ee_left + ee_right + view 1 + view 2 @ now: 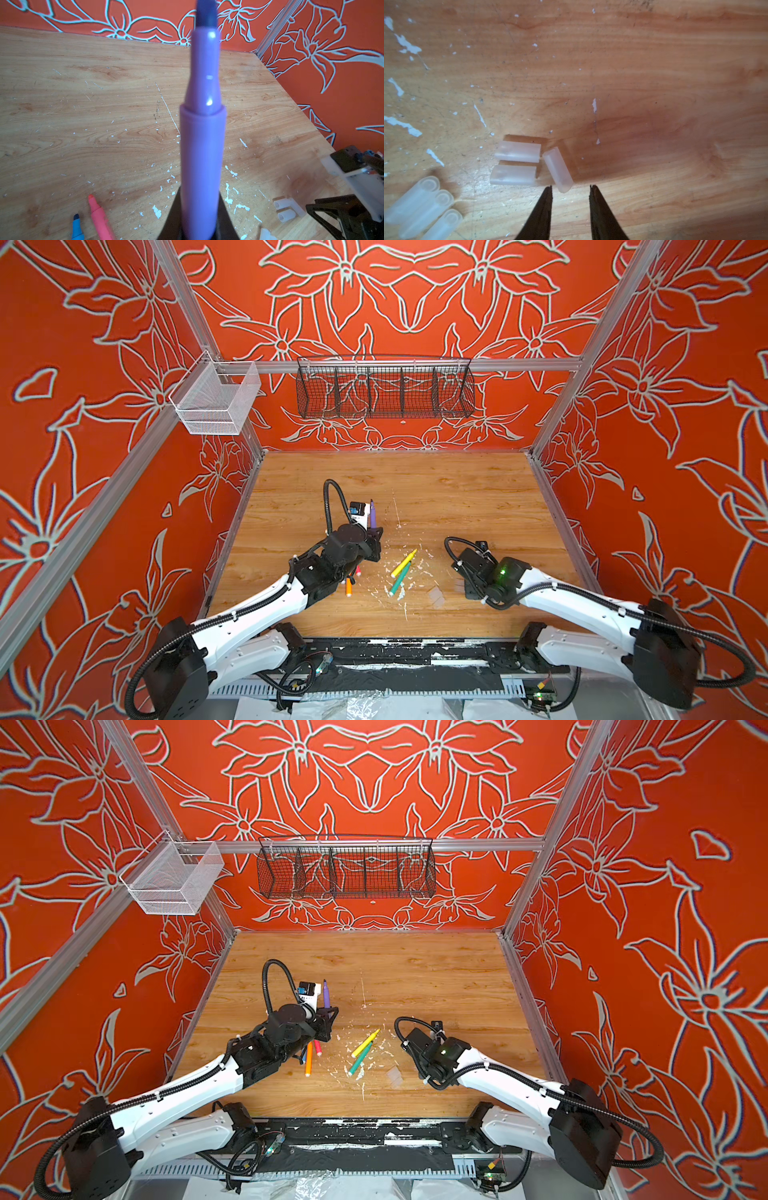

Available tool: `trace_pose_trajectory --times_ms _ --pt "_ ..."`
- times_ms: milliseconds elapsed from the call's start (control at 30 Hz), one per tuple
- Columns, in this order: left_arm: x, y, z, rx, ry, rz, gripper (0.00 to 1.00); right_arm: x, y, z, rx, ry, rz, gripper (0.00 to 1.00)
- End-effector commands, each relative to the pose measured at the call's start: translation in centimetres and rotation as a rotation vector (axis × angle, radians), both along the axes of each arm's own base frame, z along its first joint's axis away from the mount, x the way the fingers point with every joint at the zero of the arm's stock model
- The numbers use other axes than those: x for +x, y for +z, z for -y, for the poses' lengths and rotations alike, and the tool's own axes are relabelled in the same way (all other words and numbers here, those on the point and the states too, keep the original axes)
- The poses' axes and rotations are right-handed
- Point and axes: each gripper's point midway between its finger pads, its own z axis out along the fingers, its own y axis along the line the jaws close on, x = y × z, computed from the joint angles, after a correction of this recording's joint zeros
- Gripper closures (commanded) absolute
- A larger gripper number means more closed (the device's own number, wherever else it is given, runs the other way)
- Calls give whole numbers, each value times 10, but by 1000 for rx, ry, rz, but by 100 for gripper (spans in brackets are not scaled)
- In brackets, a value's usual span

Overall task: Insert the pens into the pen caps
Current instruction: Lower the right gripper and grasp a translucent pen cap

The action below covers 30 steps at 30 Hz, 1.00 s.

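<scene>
No readable text, label, brand or number, not even on the purple pen (202, 145) close up.

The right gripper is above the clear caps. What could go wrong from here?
1. The right gripper seems to have only the end of the tilted cap between its open jaws; closing there may squeeze it out against the neighbouring cap.
2. The left gripper holds the purple pen by its lower end, so pressing a cap on may tilt it.
</scene>
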Motion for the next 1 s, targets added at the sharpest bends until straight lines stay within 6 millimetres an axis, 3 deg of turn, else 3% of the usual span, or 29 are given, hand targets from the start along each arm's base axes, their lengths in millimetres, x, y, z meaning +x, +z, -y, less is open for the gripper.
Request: trace_pose_trajectory --times_ms 0,600,733,833,967 --pt "1 7 -2 -15 16 11 100 -2 -9 -10 28 31 -47 65" --pt "-4 13 1 -34 -14 12 100 11 -33 -5 -44 2 -99 65" --pt "-4 13 0 -33 -13 11 100 11 -36 -4 -50 -2 -115 70" --pt "-4 11 0 -31 -11 8 100 11 -37 -4 -49 -3 -120 79" --pt "-4 11 -1 -29 -8 9 100 9 -36 -3 -47 -6 -124 81"
